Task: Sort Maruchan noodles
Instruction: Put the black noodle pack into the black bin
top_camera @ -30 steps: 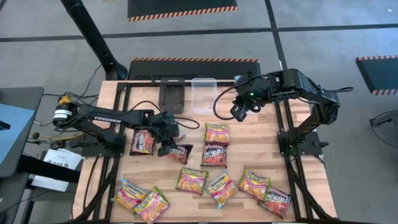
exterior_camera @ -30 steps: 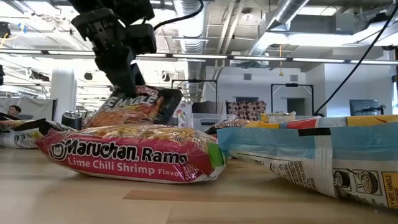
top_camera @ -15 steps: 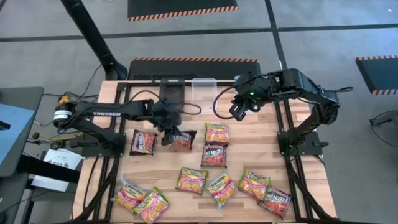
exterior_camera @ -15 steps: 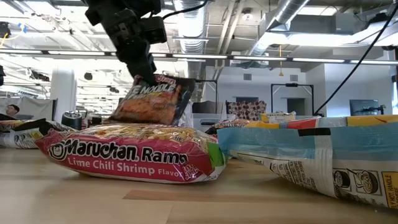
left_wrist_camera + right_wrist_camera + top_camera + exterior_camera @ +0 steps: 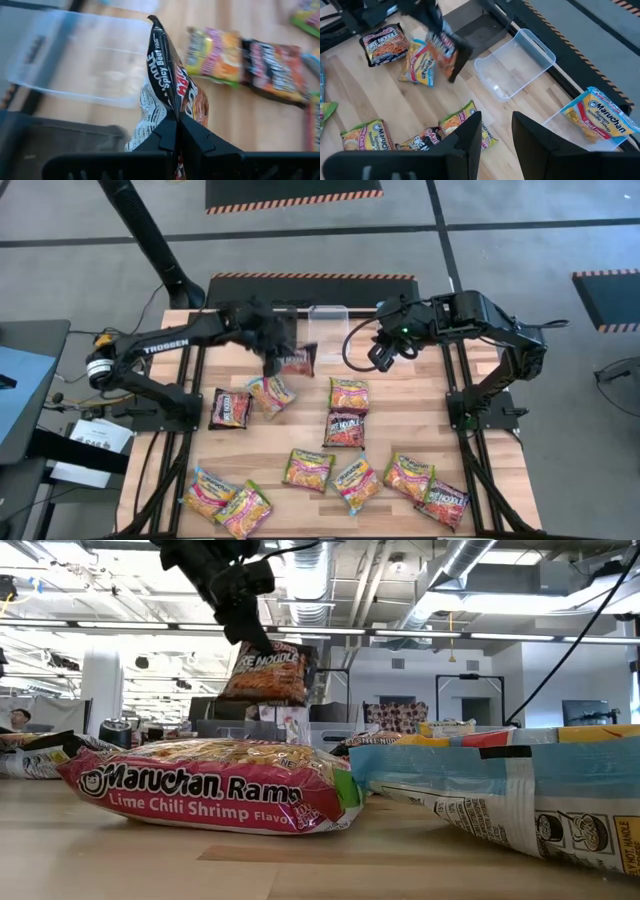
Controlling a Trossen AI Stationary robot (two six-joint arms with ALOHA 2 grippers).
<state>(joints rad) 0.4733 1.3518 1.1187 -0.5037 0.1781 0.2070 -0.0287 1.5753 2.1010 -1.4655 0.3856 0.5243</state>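
Wooden desk point(image 5: 400, 430) carries loose packets while the left gripper point(image 5: 272, 358), fingers clamped on a dark noodle packet point(image 5: 297, 360), hangs it on edge just near of the black tub point(image 5: 276, 332); the right gripper point(image 5: 383, 358) waits half-open, empty.

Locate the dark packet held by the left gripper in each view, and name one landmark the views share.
High view: dark packet hangs from the left gripper, near the table's far edge beside the clear tub.
Low view: it hangs high, above the lime chili shrimp packet.
Left wrist view: centre, pinched between the fingers.
Right wrist view: upper left, blurred.
Shared landmark: the clear tub, though the low view does not clearly show it.
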